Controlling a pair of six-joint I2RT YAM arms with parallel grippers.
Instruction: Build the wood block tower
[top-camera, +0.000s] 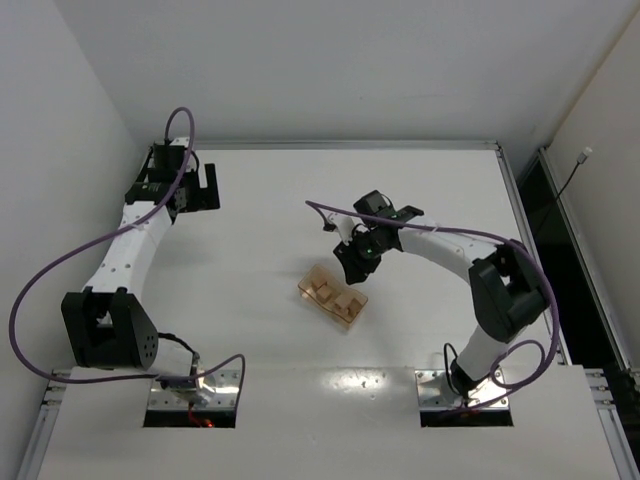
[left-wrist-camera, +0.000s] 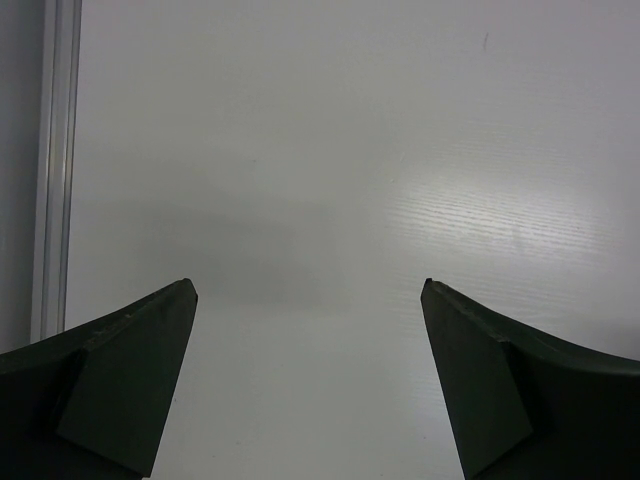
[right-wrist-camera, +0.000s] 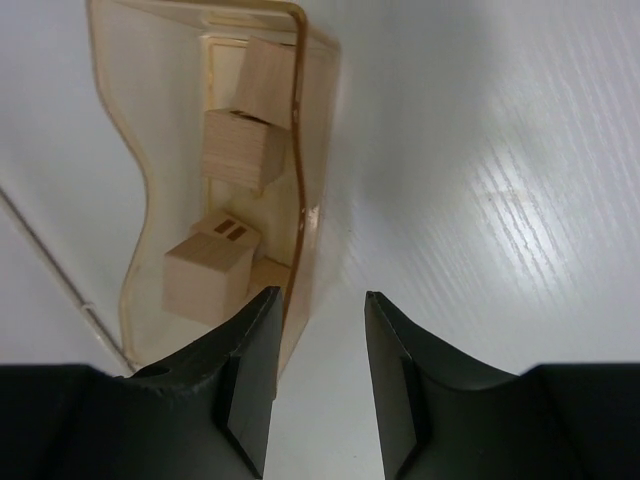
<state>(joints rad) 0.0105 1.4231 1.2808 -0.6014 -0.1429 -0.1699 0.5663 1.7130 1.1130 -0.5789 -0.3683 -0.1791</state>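
Observation:
Several small light-brown wood blocks (right-wrist-camera: 243, 148) lie loose in a translucent amber tray (right-wrist-camera: 160, 110); one block (right-wrist-camera: 225, 232) shows two dark marks, another (right-wrist-camera: 207, 277) lies nearest my fingers. No tower is in view. In the top view the tray (top-camera: 304, 290) with the blocks (top-camera: 340, 300) sits mid-table. My right gripper (right-wrist-camera: 322, 300) is open and empty just at the tray's near end, its left finger (right-wrist-camera: 250, 370) by the tray's right wall; it also shows in the top view (top-camera: 355, 258). My left gripper (left-wrist-camera: 310, 290) is open and empty over bare table, far left (top-camera: 205, 187).
An aluminium rail (left-wrist-camera: 50, 170) runs along the table's edge left of my left gripper. White walls enclose the table at the back and sides (top-camera: 330, 70). A purple cable (top-camera: 440, 232) loops over my right arm.

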